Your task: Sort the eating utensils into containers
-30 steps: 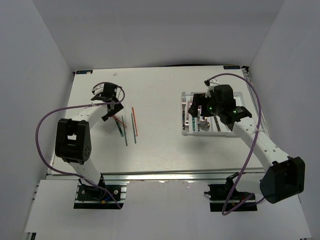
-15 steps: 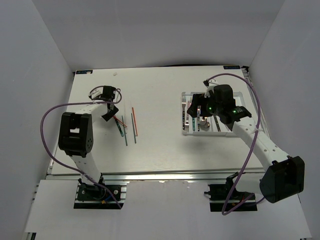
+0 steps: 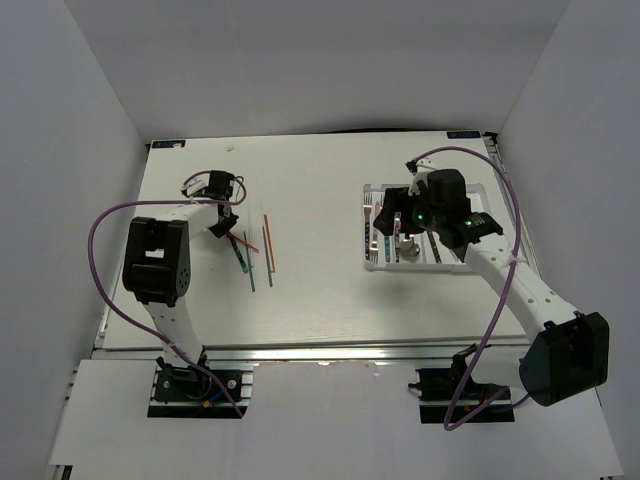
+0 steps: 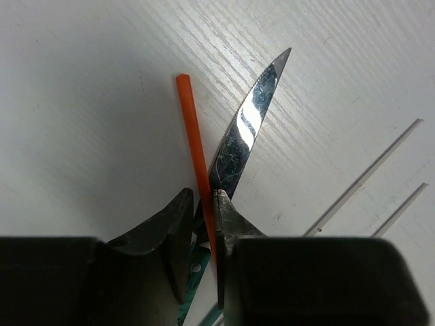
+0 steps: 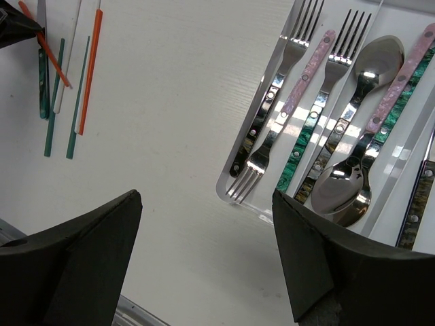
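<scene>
Here, the loose work lies well apart from the white tray (image 5: 268, 198), out on the left arm's side of the table (image 3: 320, 300). The left end effector (image 4: 202, 204) is down there with its jaws drawn narrow around a red chopstick (image 4: 194, 136). The stick runs through the gap between them, but whether the pads are actually pinching it cannot be told. A table knife (image 4: 245, 129) lies against that chopstick, its blade meeting the right-hand finger and its teal handle passing underneath the jaws.

The right end effector (image 5: 204, 258) hangs wide and empty just over the tray's near-left corner. A pink-handled fork (image 5: 306, 68) and a spoon (image 5: 370, 64) already lie in the compartments.

By my judgement the chopstick will be light, stiff and smooth. A thin rod like that can twist or slide in a two-finger pinch, and it droops if taken near one end. Toward the middle of its length is the better hold. The knife is heavier and slick, and since it touches the stick it may be dragged along or caught in the same pinch.

A second red chopstick (image 5: 90, 68) and two green chopsticks (image 5: 51, 102) wait beside it, between the knife and the tray.
</scene>
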